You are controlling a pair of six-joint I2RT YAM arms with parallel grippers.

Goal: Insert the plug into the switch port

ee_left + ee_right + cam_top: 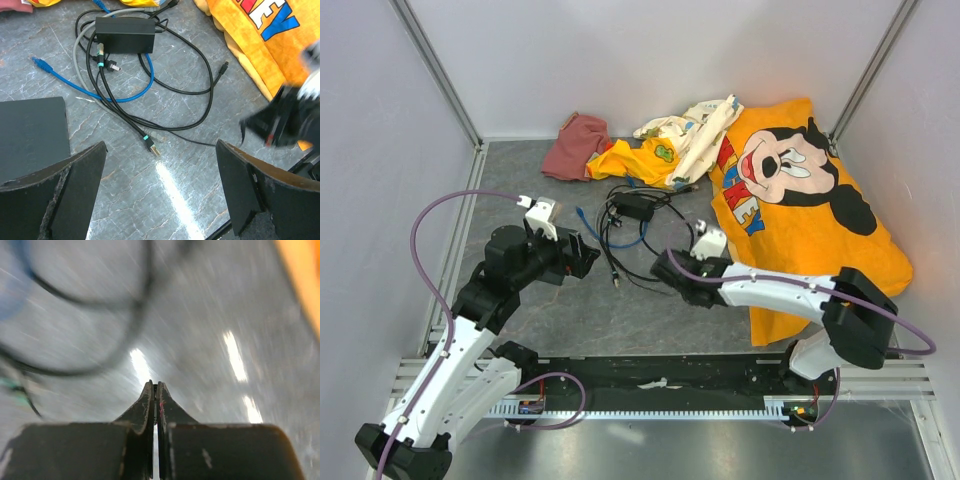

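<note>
The black switch box [125, 35] lies on the grey floor among tangled cables; it also shows in the top view [635, 207]. The thin bright-blue cable [90, 91] loops past it and ends in the plug [40, 63], which lies loose on the floor left of the switch [580, 212]. My left gripper [160, 148] is open and empty, hovering above the floor near a black cable's metal-tipped end [152, 146]. It sits left of the cables in the top view [582, 254]. My right gripper [156, 385] is shut, low over the floor right of the cables [660, 268].
An orange Mickey cloth [800, 190] covers the right side. More crumpled clothes [620, 150] lie behind the switch. Black cables [200, 90] and a grey one loop around the switch. White walls enclose the cell.
</note>
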